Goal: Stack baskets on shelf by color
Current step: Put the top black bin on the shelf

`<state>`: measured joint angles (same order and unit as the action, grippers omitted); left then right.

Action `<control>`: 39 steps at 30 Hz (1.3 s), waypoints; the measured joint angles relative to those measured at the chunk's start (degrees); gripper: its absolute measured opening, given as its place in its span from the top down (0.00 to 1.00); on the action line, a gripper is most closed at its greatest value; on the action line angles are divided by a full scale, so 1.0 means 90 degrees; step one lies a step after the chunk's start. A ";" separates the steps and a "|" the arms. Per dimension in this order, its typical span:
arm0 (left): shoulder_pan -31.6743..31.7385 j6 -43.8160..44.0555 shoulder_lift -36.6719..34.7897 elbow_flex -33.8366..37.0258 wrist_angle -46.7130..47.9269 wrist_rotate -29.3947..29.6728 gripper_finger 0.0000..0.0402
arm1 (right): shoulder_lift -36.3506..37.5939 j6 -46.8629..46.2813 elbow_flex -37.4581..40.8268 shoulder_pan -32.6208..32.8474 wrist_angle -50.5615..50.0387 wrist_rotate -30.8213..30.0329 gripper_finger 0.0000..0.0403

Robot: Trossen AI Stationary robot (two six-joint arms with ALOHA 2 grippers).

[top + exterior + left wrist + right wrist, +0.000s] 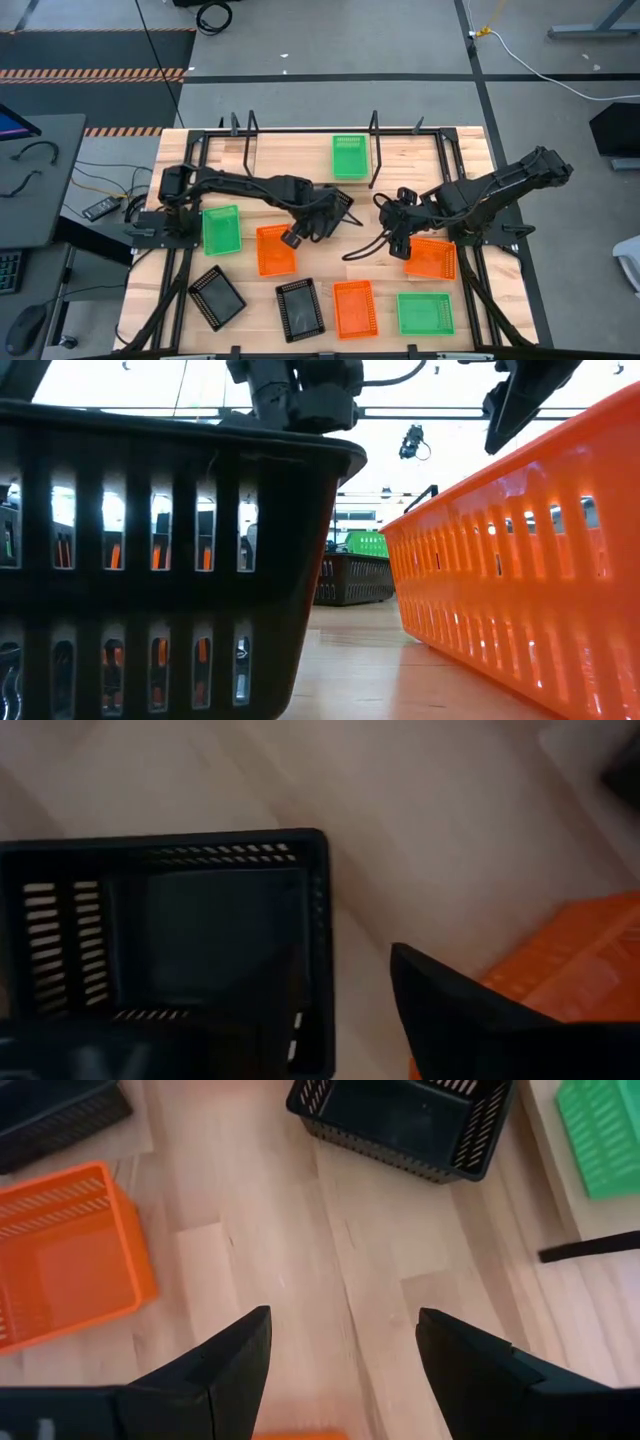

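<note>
A: What's the biggest thing here?

B: The table (250, 165), with the shelf (300, 150) along its 12 o'clock edge. One green basket (350, 157) sits on the shelf, right of centre.

A: And the arms?

B: The left arm (235, 185) reaches in from 9 o'clock, the right arm (500, 185) from 3 o'clock, and they nearly meet mid-table.

A: The other baskets?

B: All on the table. A black basket (337, 208) lies at the centre, mostly under the left arm. Toward 6 o'clock lie two more black, three orange and two green, well apart from the shelf.

A: Grippers?

B: The left gripper (325, 215) hovers over the central black basket; in its wrist view one finger (470, 1020) shows beside the basket rim, apart from it, so the jaws look spread and empty. The right gripper (340, 1350) has its jaws spread wide over bare wood, holding nothing.
</note>
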<state>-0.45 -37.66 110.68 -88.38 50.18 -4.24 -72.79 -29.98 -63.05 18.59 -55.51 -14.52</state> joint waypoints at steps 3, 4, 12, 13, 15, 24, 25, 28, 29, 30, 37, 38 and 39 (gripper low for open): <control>-0.0085 -0.0059 0.0151 0.0001 0.0033 0.0009 0.53 | 0.0000 0.0015 0.0000 0.0000 -0.0002 -0.0107 0.37; -0.0097 -0.0059 0.0211 0.0007 0.0084 0.0015 0.52 | 0.0000 0.0015 0.0000 0.0000 -0.0005 -0.0117 0.37; 0.0009 0.0100 0.0614 0.0008 -0.0010 0.0362 0.56 | -0.0002 0.0015 -0.0002 0.0000 0.0064 -0.0119 0.37; 0.0035 0.0111 0.0636 0.0009 -0.0011 0.0349 0.57 | -0.0002 0.0015 -0.0002 0.0000 0.0059 -0.0119 0.37; 0.0044 0.0113 0.0663 -0.0005 -0.0075 0.0338 0.59 | -0.0002 0.0017 -0.0002 0.0000 0.0063 -0.0119 0.37; -0.0017 0.0209 0.0888 -0.0002 -0.0365 0.0368 0.95 | -0.0005 0.0136 -0.0003 0.0000 0.0100 -0.0175 0.37; -0.0026 0.0229 0.0906 -0.0012 -0.0403 0.0373 0.97 | -0.0005 0.0138 -0.0005 0.0000 0.0097 -0.0209 0.37; -0.0094 0.0348 0.0919 -0.0021 -0.0387 0.0378 0.97 | -0.0002 0.0138 -0.0005 0.0000 0.0042 -0.0216 0.37; -0.0127 0.0415 0.0919 -0.0039 -0.0358 0.0396 0.97 | -0.0002 0.0142 -0.0005 0.0000 0.0026 -0.0215 0.37; -0.0160 0.0467 0.0898 -0.0061 -0.0285 0.0429 0.97 | -0.0002 0.0162 -0.0005 0.0000 -0.0016 -0.0215 0.37; -0.0390 0.0963 0.0444 -0.0438 0.0227 0.0876 0.97 | 0.0029 0.0257 -0.0007 -0.0007 0.0003 -0.0569 0.37; -0.0410 0.1062 0.0373 -0.0474 0.0272 0.0871 0.97 | 0.0035 0.0262 -0.0007 -0.0009 0.0014 -0.0679 0.37; -0.0432 0.1171 0.0316 -0.0513 0.0372 0.0884 0.97 | 0.0043 0.0287 -0.0007 -0.0016 0.0064 -0.0775 0.37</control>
<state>-4.34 -27.13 113.52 -92.99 53.53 3.72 -72.41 -27.40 -63.11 18.44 -54.93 -21.50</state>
